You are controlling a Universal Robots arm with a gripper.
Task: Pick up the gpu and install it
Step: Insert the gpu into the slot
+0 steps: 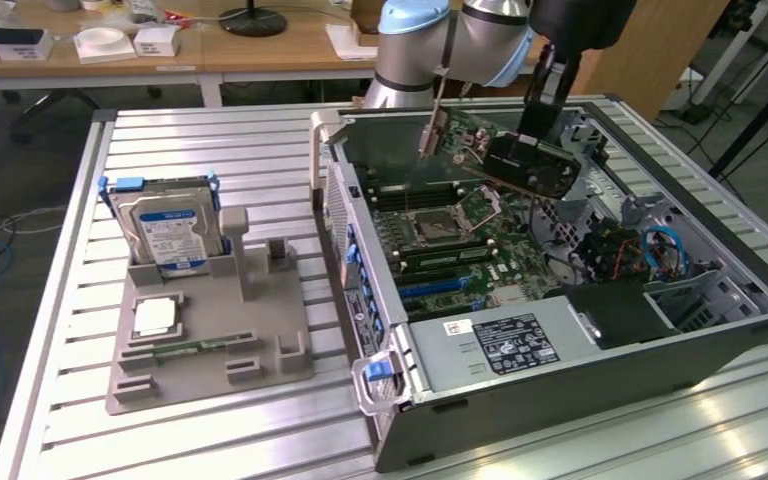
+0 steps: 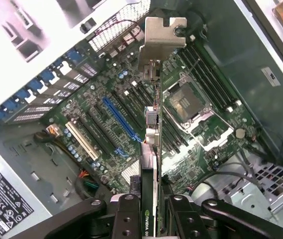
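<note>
My gripper (image 1: pixel 540 125) is shut on the gpu (image 1: pixel 491 145), a green and black card with a pale metal bracket (image 1: pixel 427 135) at one end. I hold it tilted in the air above the motherboard (image 1: pixel 458 235) inside the open computer case (image 1: pixel 571 385). In the wrist view the gpu (image 2: pixel 151 144) runs edge-on away from my gripper (image 2: pixel 151 216), clamped between both fingers (image 2: pixel 126 216), with its bracket (image 2: pixel 163 40) at the far end. It hangs over the row of expansion slots, just beside the long blue slot (image 2: pixel 121 122). It touches no slot.
At the exterior view's left, a grey fixture (image 1: pixel 204 340) holds a silver hard drive (image 1: pixel 164 225) with a blue label, a processor (image 1: pixel 155 315) and a memory stick (image 1: pixel 191 350). In the case lie a power supply (image 1: pixel 504 340), cables (image 1: pixel 658 250) and the processor socket (image 2: pixel 183 102).
</note>
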